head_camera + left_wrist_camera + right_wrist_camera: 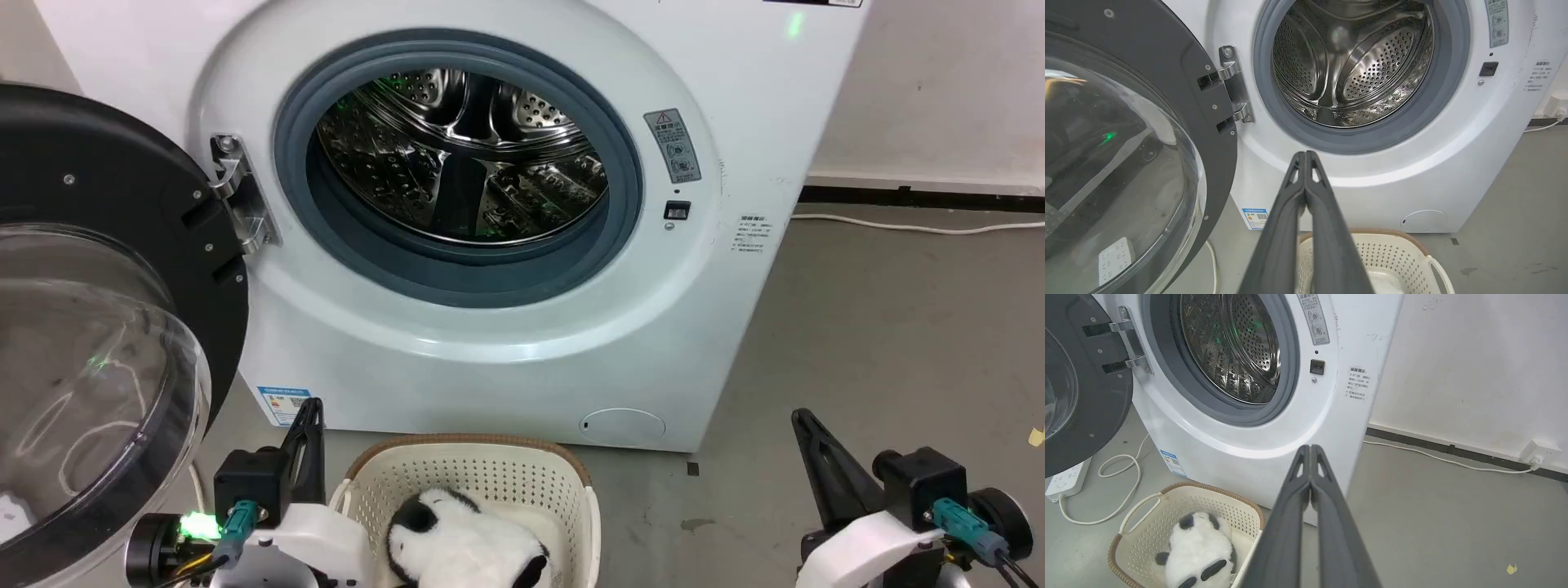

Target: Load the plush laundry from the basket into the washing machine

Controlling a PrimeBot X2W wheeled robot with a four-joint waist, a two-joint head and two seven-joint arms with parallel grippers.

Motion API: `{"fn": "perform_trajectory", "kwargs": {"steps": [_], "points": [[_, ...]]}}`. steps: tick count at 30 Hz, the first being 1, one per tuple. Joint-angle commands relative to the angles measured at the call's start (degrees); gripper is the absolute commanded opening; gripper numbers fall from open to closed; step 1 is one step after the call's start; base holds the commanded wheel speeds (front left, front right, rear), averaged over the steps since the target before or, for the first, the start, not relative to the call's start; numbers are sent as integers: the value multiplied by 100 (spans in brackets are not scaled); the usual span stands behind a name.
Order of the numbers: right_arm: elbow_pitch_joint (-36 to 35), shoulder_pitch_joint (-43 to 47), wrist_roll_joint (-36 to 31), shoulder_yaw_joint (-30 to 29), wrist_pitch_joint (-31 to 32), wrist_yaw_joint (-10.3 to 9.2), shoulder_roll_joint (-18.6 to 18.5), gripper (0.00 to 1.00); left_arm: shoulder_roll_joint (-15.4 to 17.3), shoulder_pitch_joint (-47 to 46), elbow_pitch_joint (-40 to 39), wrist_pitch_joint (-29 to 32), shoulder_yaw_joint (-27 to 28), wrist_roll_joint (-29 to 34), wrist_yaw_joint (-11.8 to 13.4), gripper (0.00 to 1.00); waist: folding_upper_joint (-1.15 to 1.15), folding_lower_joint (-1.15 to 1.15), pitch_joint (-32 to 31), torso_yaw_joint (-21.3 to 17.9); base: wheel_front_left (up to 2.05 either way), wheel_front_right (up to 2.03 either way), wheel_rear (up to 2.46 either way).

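The plush laundry, a fluffy white toy with black patches, lies in the cream basket on the floor in front of the washing machine. In the right wrist view the plush laundry fills the basket at lower left. The washer's door hangs wide open at the left, and the steel drum is bare inside. My left gripper is shut with nothing in it, just left of the basket. My right gripper is shut too, well to the basket's right, over the floor.
A white power strip and its looping cord lie on the floor under the open door. Another white cable runs along the wall at the right, to a socket. Grey floor stretches right of the washer.
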Motion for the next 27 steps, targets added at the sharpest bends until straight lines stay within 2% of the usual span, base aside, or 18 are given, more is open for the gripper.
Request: {"fn": "perform_trajectory", "kwargs": {"steps": [1,27], "points": [[-24,-67,-43,-6,8,-5,-1,0,0,51,-25,2,-1,15,-25,0,0,0,0,0,0,0,0],[-24,-67,-43,-6,8,-5,-1,0,0,51,-25,2,-1,15,-25,0,0,0,0,0,0,0,0]]}}
